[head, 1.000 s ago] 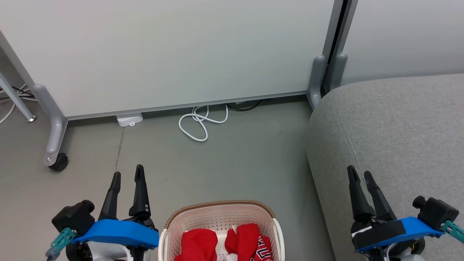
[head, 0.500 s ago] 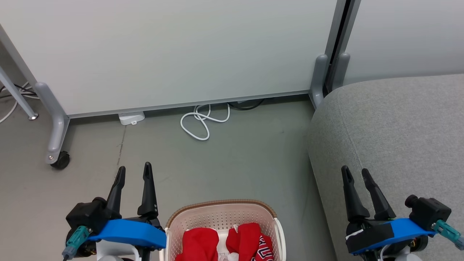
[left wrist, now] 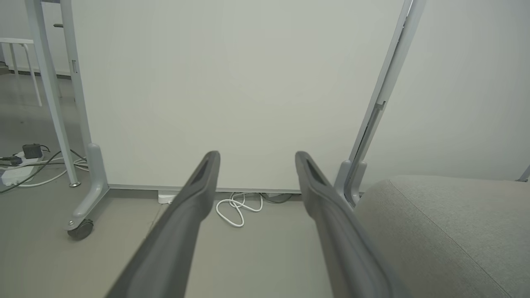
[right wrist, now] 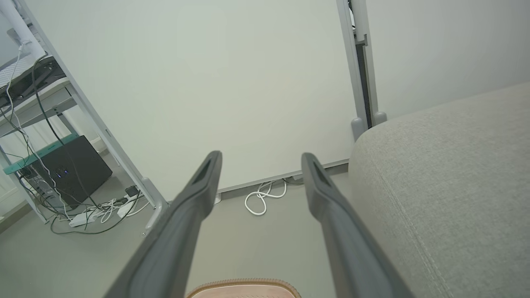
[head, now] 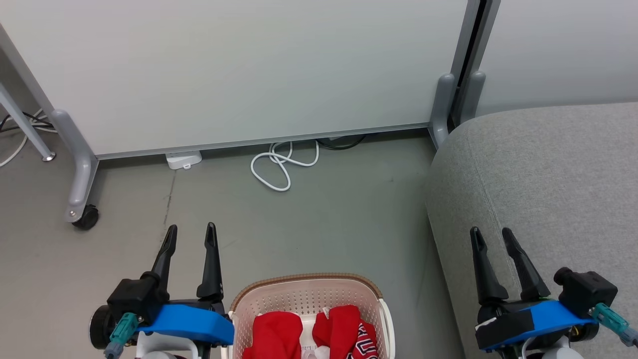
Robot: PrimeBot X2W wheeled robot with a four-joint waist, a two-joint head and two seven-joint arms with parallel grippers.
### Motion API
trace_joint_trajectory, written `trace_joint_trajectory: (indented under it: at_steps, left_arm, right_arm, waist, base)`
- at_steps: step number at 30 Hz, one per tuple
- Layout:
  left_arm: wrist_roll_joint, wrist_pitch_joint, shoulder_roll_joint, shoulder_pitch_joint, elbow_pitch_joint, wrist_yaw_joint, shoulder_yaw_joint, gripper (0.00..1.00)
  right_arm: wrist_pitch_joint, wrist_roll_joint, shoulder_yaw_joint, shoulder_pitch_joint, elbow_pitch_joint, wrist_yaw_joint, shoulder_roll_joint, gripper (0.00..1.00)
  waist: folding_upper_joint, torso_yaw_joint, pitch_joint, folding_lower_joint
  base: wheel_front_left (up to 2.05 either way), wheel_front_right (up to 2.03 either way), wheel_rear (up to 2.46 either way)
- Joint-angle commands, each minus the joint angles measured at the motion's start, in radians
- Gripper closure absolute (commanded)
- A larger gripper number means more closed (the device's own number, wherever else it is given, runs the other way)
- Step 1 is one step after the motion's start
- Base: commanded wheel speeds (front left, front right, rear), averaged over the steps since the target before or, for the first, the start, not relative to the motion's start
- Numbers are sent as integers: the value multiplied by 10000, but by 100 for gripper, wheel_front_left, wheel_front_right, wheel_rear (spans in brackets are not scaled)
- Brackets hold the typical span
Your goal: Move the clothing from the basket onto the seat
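Flanking the basket [head: 304, 277], the left gripper [head: 191, 227] and right gripper [head: 491, 230] stand fully open and empty. One should drop straight into the basket and pinch a thick fold of clothing [head: 274, 331].

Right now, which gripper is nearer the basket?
Left. The left gripper sits close beside the basket, on its left; the right gripper is farther off to its right, by the edge of the seat.

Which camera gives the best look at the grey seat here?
The head view: it looks down on the seat, with rounded edge, seam and the basket alongside. The right wrist view shows its corner and stitching; the left wrist view, a low corner.
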Motion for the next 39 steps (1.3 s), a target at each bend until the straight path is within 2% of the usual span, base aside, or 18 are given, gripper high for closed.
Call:
trace_joint_trajectory:
  at_steps: [1,10,30,39]
  left_arm:
    - [300,-96,77,-135,-20,55,-39,0]
    - [932,-281,48,-88,80,72,-95,0]
    - [2261,-672,-107,-117,306,-185,-77,0]
    - [2176,-668,-151,-110,345,-248,-4,0]
  right_arm:
    - [-95,-319,-48,-116,-34,21,-81,0]
    - [-275,-1034,-61,-57,-14,22,-85,0]
    - [-671,-2456,27,-35,70,25,-94,0]
    - [-657,-2393,28,-10,73,18,-93,0]
  waist:
    - [0,13,-3,0]
    - [0,54,-23,0]
    - [0,158,-43,0]
    - [0,167,-36,0]
  base:
    - [0,0,0]
    - [0,0,0]
    - [0,0,0]
    - [0,0,0]
